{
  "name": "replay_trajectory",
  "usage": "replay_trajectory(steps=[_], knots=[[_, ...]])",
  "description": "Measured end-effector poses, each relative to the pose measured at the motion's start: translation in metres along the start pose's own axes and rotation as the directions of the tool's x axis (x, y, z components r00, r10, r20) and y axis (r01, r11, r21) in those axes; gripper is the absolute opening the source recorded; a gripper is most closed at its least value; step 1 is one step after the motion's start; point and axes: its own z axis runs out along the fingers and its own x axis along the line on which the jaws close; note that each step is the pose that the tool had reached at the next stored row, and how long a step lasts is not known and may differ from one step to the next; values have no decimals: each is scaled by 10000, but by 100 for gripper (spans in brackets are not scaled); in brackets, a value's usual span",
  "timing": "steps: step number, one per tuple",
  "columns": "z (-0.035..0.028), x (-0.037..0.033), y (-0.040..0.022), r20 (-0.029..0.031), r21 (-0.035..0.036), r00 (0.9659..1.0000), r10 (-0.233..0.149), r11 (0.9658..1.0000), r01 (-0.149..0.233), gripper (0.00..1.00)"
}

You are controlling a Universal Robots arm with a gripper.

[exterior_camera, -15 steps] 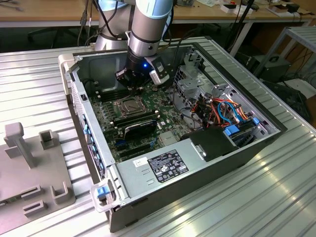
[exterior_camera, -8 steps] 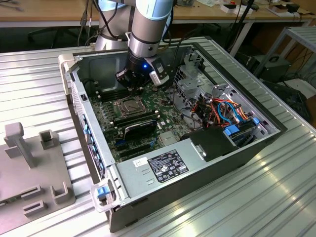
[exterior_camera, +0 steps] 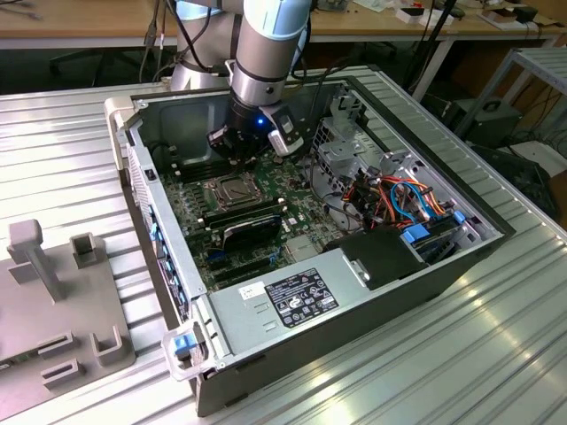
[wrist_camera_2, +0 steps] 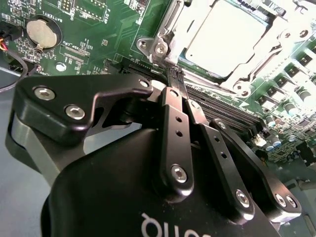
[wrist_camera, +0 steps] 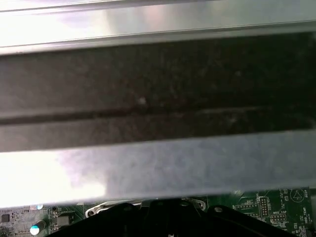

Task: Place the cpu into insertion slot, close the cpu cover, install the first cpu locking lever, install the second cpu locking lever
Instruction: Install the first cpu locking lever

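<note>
Gripper: jaws together, empty, tips just beside socket corner. Cpu: seated in insertion slot, cpu cover down over it, at 1 o'clock from fingertips. Risk: closed tips slip off thin lever, scrape motherboard.

Grey-and-light-blue jointed robot arm reaching steeply down from exterior view's top, wrist showing blue light. Black two-fingered metal gripper pointing downward at arm's end. In second wrist view, slim black fingers pressing together, tips meeting, no gap between them.
</note>
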Motion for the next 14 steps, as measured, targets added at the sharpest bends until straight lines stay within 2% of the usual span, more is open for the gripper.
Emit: replay_trajectory(steps=[7, 10, 14], knots=[[1, -3, -33, 0, 3, 10000, 2, 10000, -2, 11], [-48, -2, -18, 1, 0, 10000, 1, 10000, -1, 11], [-84, 0, 6, 1, -3, 10000, -1, 10000, 1, 11]])
